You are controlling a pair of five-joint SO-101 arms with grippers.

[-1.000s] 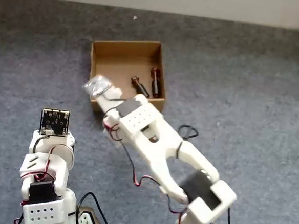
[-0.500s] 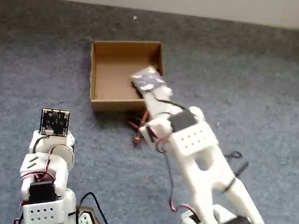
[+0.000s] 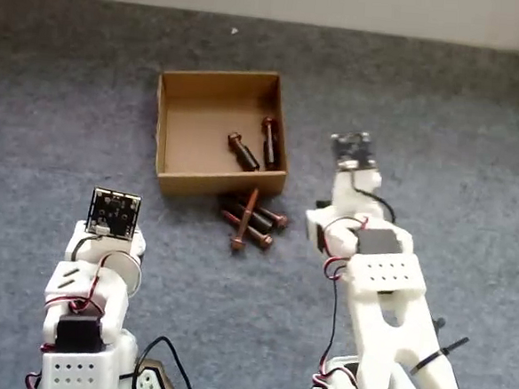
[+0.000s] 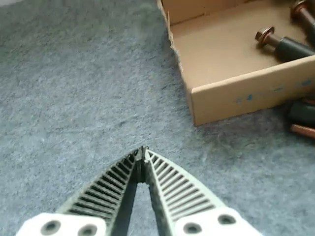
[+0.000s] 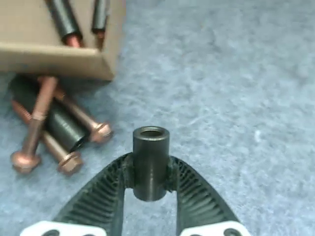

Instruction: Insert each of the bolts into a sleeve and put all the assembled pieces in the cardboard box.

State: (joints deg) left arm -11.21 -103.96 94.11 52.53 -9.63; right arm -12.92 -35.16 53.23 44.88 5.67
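Right pincer [image 5: 150,169]: clamped across the middle of a dark sleeve [image 5: 150,145], open end showing, near the box [image 3: 220,184].
Left pincer [image 4: 143,155]: tips pressed together, nothing held, over the carpet [image 4: 74,88].
Bolts [image 3: 250,221]: heaped just before the box, and we spot two assembled pieces [image 3: 244,152] inside.
Handling: we reckon stiff, smooth metal that's apt to slip, so we'd take bolts mid-shank.

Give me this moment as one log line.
right gripper: shut on sleeve | left gripper: shut, empty, near box | box: two pieces inside | bolts: piled beside box
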